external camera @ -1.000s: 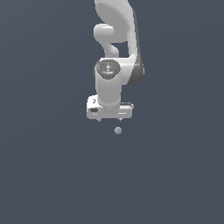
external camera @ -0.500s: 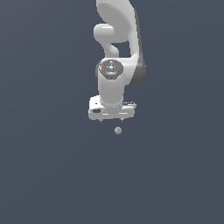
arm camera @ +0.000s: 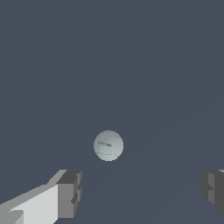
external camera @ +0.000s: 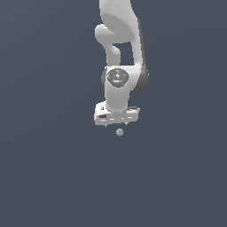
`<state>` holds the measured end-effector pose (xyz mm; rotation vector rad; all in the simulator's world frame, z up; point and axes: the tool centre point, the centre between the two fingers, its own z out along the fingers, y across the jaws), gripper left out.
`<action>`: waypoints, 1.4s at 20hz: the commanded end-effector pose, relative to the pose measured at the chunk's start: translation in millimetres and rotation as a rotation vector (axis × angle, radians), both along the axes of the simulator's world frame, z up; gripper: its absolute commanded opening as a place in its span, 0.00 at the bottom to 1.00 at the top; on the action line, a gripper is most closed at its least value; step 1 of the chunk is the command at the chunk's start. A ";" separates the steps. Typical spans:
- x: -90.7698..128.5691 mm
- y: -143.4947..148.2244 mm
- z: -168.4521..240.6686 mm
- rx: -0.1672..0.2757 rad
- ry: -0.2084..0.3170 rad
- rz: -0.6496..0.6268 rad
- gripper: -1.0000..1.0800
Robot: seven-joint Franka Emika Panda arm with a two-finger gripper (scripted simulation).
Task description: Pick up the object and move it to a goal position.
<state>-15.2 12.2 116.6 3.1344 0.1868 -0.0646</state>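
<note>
The object is a tiny pale grey-green ball [external camera: 119, 132] on the dark grey floor, just below the white gripper [external camera: 116, 126] in the exterior view. In the wrist view the ball [arm camera: 108, 145] lies beyond the two fingertips [arm camera: 70, 193], nearer the one with the white finger behind it than the other, and not between them. The gripper [arm camera: 142, 190] is open and empty, its jaws far apart. It hangs over the ball and is apart from it.
A plain dark grey floor [external camera: 53, 168] spreads all round. The white arm [external camera: 119, 53] rises behind the gripper toward the top of the exterior view. Nothing else shows.
The wrist has turned a little and the gripper has shifted slightly toward the ball. The ball has not moved.
</note>
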 end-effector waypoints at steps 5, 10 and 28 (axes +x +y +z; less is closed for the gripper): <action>-4.8 15.6 -30.1 0.003 -0.026 0.058 0.96; -7.6 22.4 -42.5 0.005 -0.038 0.084 0.96; -9.6 24.0 -88.9 0.005 -0.041 0.090 0.96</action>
